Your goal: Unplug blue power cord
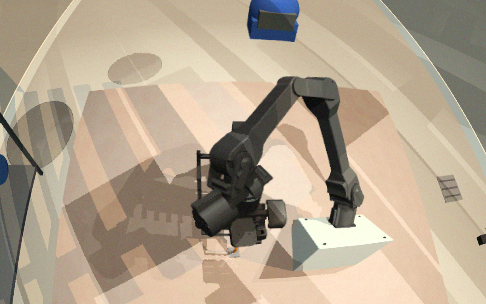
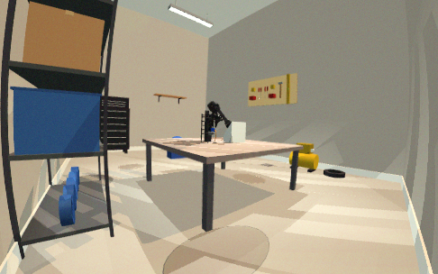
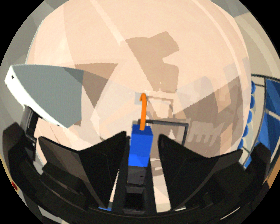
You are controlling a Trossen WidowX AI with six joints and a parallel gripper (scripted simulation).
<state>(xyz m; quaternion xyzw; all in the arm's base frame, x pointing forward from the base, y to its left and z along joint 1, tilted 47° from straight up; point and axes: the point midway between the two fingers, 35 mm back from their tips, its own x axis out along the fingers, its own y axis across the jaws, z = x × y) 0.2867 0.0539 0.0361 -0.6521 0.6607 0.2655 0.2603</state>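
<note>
Top looks down, exterior stands far, wrist rides the gripper [image 3: 139, 163].

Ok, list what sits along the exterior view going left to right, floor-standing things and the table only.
Shelving rack → black drawer cabinet → table → yellow compressor → black tyre.
</note>
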